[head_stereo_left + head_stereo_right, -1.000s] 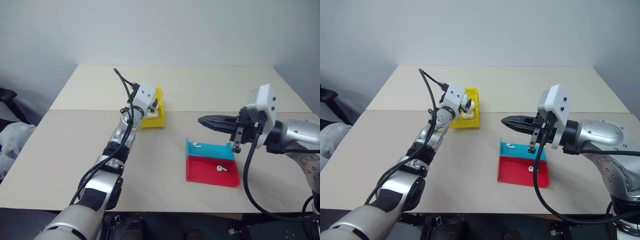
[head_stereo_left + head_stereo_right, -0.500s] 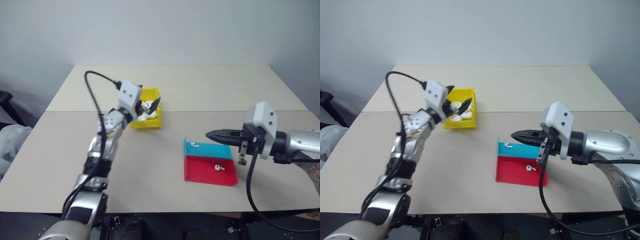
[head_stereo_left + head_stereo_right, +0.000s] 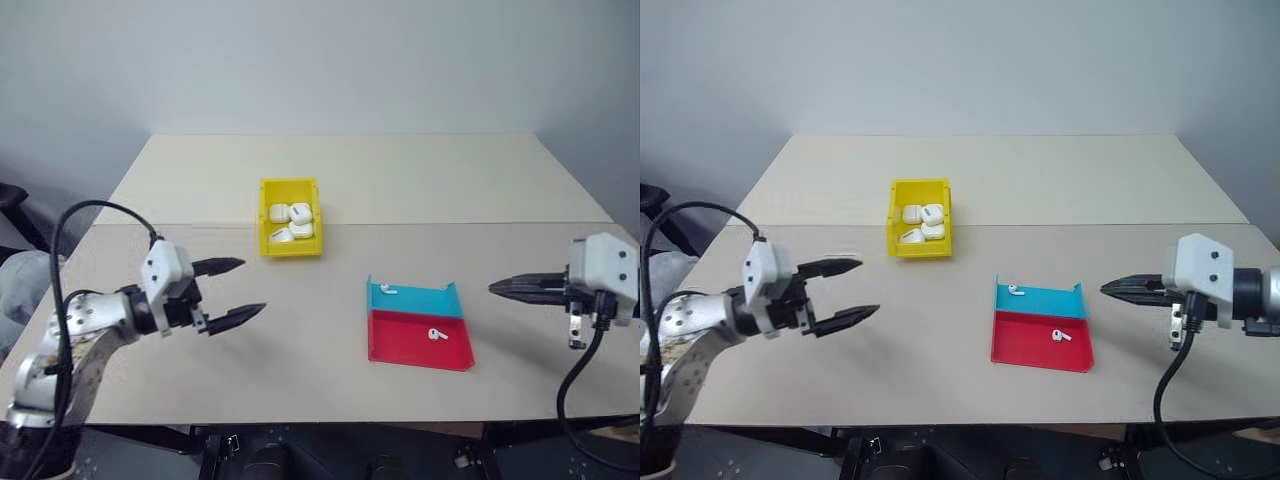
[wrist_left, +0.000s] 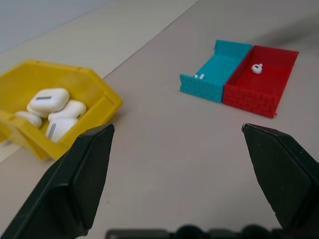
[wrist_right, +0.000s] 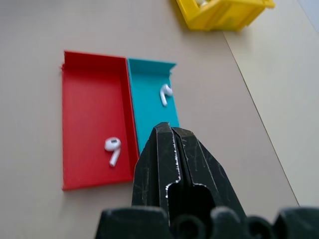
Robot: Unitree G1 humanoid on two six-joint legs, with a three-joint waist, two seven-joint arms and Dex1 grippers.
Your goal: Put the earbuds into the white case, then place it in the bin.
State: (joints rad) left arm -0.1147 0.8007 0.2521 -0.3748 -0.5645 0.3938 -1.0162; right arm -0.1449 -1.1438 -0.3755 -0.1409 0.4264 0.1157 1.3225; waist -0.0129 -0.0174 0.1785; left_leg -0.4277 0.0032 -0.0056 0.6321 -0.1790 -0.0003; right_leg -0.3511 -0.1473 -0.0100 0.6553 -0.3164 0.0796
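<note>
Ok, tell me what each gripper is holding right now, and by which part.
Nothing is held. The left gripper is open over bare table, and the right gripper is shut on nothing. Several white cases lie in the yellow bin.

My left pincer (image 3: 228, 291) hangs wide open at the lower left of the frame, with bare worktop (image 3: 300, 330) stretching ahead of it toward the centre. Above it, the yellow bin (image 3: 290, 230) stands with raised walls, already crowded with white cases (image 3: 290, 222). My right pincer (image 3: 505, 288) sits shut at the right edge; between it and the blue-and-red tray (image 3: 420, 325) lies an open strip. The tray's low walls ring two earbuds (image 3: 436, 335), approachable from above.
</note>
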